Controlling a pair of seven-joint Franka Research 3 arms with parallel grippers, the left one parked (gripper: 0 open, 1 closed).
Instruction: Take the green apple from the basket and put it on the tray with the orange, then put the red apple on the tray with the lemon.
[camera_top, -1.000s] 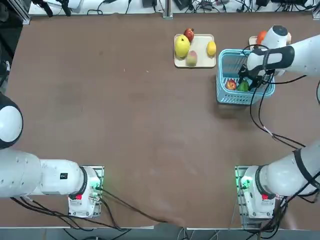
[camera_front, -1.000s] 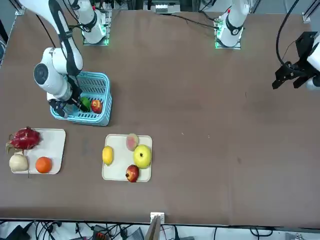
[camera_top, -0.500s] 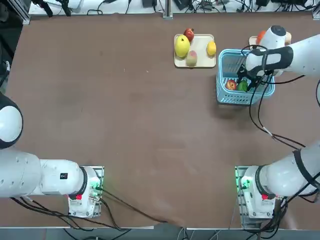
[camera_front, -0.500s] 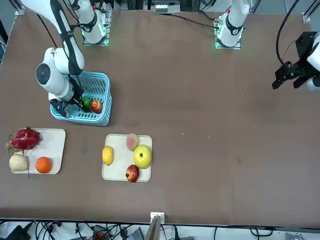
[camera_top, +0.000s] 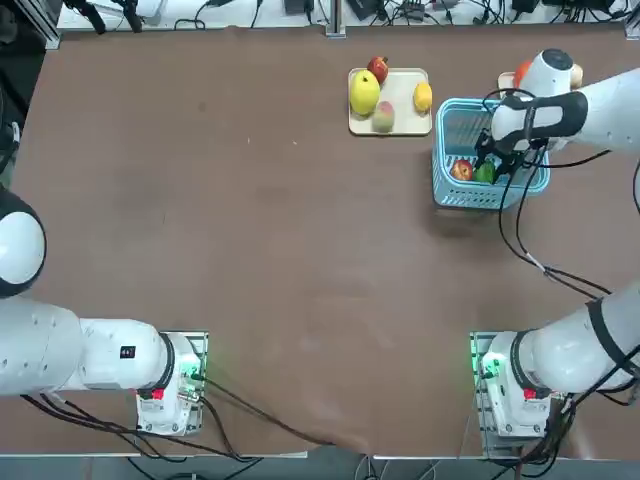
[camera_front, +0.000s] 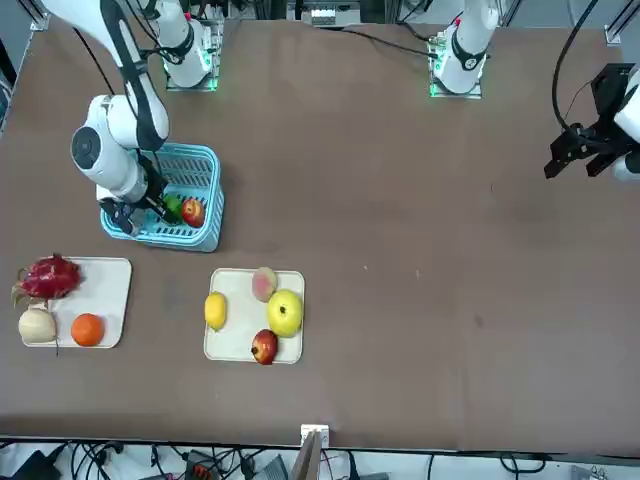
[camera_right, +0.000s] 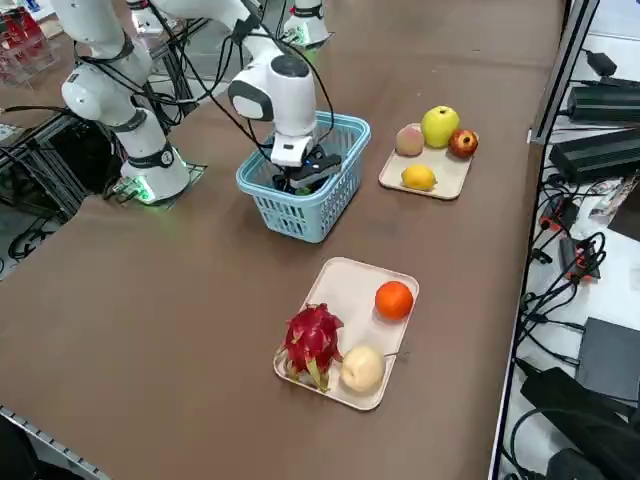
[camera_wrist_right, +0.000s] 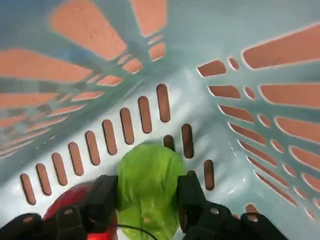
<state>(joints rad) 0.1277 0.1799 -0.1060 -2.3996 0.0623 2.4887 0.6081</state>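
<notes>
The green apple (camera_wrist_right: 147, 175) lies on the floor of the light blue basket (camera_top: 478, 198), touching the red apple (camera_top: 462, 170) beside it. My right gripper (camera_wrist_right: 147, 189) reaches down into the basket and is shut on the green apple, one finger on each side. In the front view the green apple (camera_front: 172, 207) shows just past the arm, with the red apple (camera_front: 192, 211) next to it. The orange (camera_front: 87, 329) rests on its tray (camera_front: 112, 285). On the other tray (camera_front: 236, 345) lies the lemon (camera_front: 215, 310).
A dragon fruit (camera_front: 48, 277) and a pale round fruit (camera_front: 37, 325) share the orange's tray. A yellow-green apple (camera_front: 285, 312), a pinkish fruit (camera_front: 264, 283) and a dark red fruit (camera_front: 264, 346) share the lemon's tray. The basket walls (camera_right: 300, 215) stand close around the gripper.
My right gripper has stayed at the same height in the basket, and its fingers have closed on the green apple. Both apples lie where they did.
</notes>
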